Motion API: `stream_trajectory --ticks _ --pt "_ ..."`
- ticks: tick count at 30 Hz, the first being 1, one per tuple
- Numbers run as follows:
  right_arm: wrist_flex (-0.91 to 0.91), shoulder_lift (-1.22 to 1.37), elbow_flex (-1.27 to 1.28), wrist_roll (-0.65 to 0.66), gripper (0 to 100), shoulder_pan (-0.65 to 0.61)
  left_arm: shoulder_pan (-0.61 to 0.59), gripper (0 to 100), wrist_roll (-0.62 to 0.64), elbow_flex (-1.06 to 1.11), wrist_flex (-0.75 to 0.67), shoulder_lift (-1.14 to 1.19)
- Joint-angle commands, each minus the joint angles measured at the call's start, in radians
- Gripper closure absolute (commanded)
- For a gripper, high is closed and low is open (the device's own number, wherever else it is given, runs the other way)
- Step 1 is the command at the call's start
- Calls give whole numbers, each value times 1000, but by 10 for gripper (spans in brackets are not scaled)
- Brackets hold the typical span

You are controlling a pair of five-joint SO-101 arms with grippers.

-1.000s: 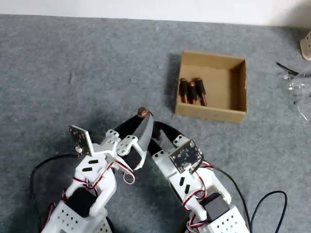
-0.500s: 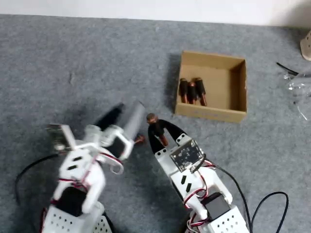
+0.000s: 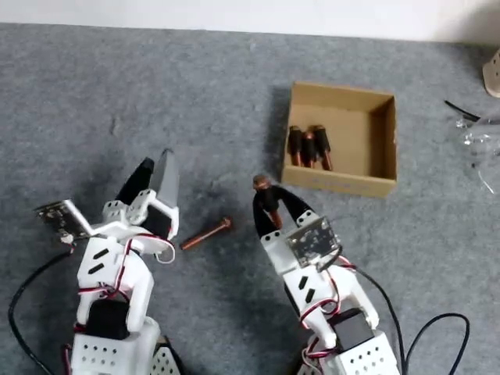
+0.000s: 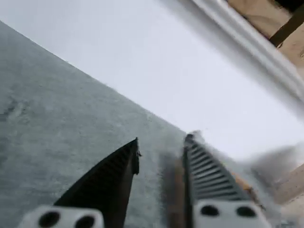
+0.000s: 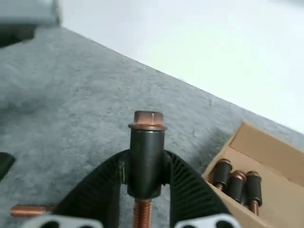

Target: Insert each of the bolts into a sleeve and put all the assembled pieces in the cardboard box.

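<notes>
Behind right hand (image 5: 145, 164), loose bolt (image 5: 28, 209) end hidden; sleeve (image 5: 146, 142) covers held bolt (image 5: 148, 118) middle.

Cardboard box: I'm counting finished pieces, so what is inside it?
Three assembled pieces lie side by side on the floor of the cardboard box. Each black sleeve hides the middle of its bolt; only the copper ends show.

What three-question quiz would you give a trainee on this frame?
1. True or false: the right claw grips a sleeved bolt.
2. How many assembled pieces lie in the cardboard box?
3. The loose bolt lies: A) in the cardboard box; B) on the carpet; C) in the right claw.
Key: 1 true; 2 three; 3 B.
</notes>
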Motion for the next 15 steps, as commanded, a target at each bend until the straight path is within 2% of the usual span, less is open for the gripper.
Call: stream_trajectory --ticks 1,4,7,12,15 --pt "-35 -12 96 -43 994 47 -59 992 -169 48 -3 -13" --pt "-35 -12 96 -43 994 79 -105 987 -252 105 3 -10" --pt "-35 -12 96 -51 994 117 -154 995 -341 104 74 -10" --pt "-35 -10 96 -144 994 185 -162 995 -480 104 244 -15" --pt "-31 -8 96 -144 994 205 -162 994 -529 104 256 -10"
